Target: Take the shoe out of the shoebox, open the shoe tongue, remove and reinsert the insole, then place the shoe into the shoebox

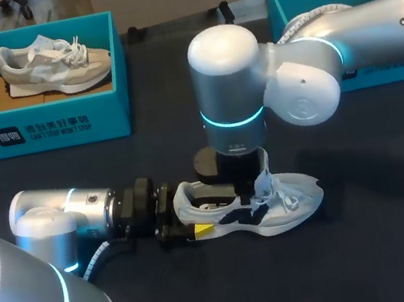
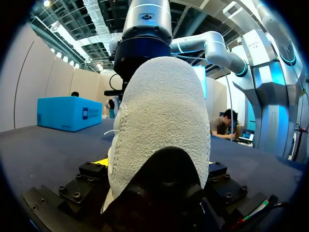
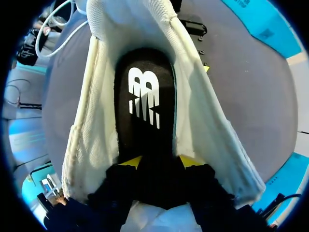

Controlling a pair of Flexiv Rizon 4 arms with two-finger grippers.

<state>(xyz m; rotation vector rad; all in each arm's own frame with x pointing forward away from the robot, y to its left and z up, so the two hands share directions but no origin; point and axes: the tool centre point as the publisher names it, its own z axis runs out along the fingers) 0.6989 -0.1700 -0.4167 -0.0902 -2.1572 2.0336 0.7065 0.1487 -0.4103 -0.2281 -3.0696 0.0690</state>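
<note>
R end effector (image 3: 160,162) pinches insole (image 3: 145,96), L end effector (image 2: 158,165) clamps shoe (image 1: 289,202) heel. Risk: insole buckles if pushed off-axis.

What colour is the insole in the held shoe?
Black insole with a white mark; best in right wrist view.

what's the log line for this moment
left tool shut on heel of white knit shoe | right tool shut on black insole inside shoe
</note>
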